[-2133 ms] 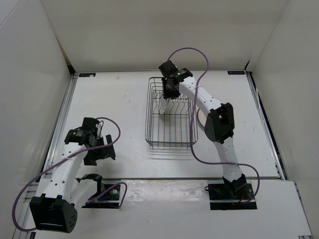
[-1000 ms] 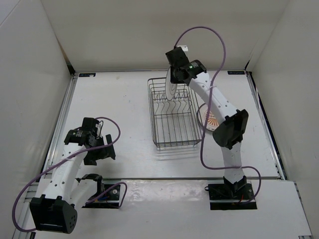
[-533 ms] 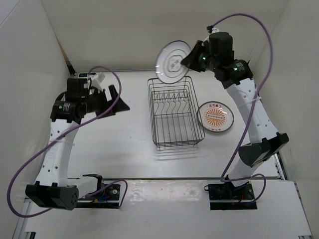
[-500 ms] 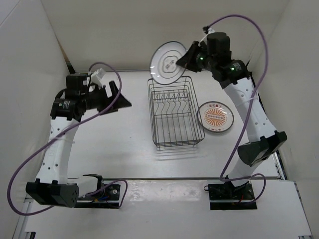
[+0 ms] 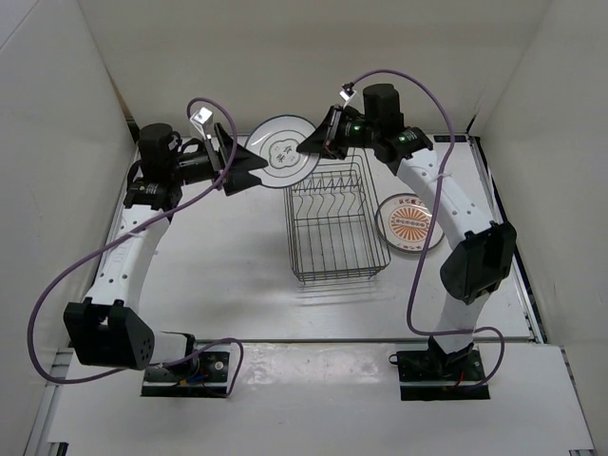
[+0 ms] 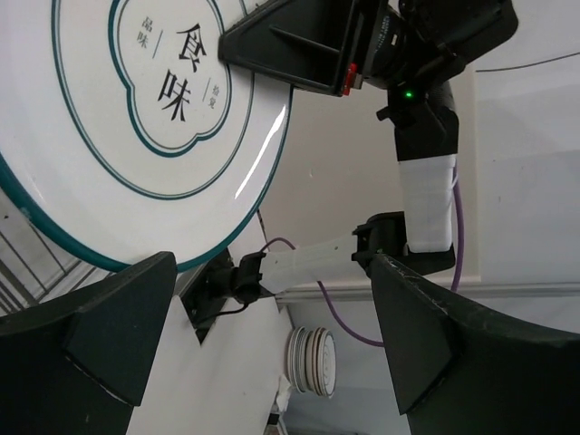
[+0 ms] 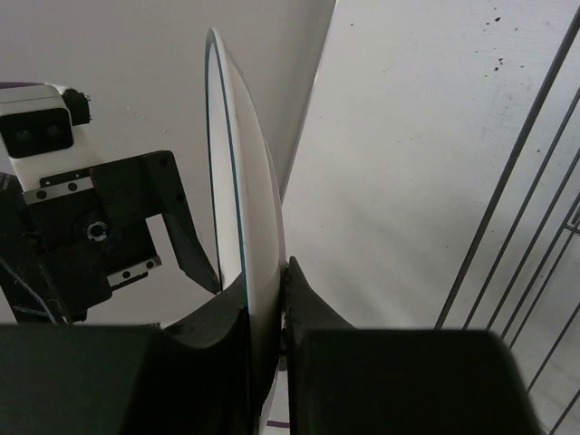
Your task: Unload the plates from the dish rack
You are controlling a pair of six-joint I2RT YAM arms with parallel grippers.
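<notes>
My right gripper (image 5: 309, 147) is shut on the right rim of a white plate (image 5: 283, 148) with a teal ring and a dark centre motif, and holds it upright in the air, back left of the dish rack (image 5: 334, 223). In the right wrist view the plate (image 7: 240, 181) stands edge-on between my fingers (image 7: 313, 308). My left gripper (image 5: 255, 163) is open, with its jaws at the plate's left rim. In the left wrist view the plate (image 6: 136, 109) fills the upper left beyond the spread fingers (image 6: 100, 335). The orange sunburst plate (image 5: 410, 220) lies flat on the table, right of the rack. No plate shows in the rack.
White walls close in the table on the left, back and right. The rack's wires (image 7: 526, 227) are well below my right gripper. A stack of plates (image 6: 313, 362) shows far off in the left wrist view, beyond the table's edge.
My right gripper has carried the plate up out of the rack. My left arm has swung right and brought its open jaws to the plate's left rim.
</notes>
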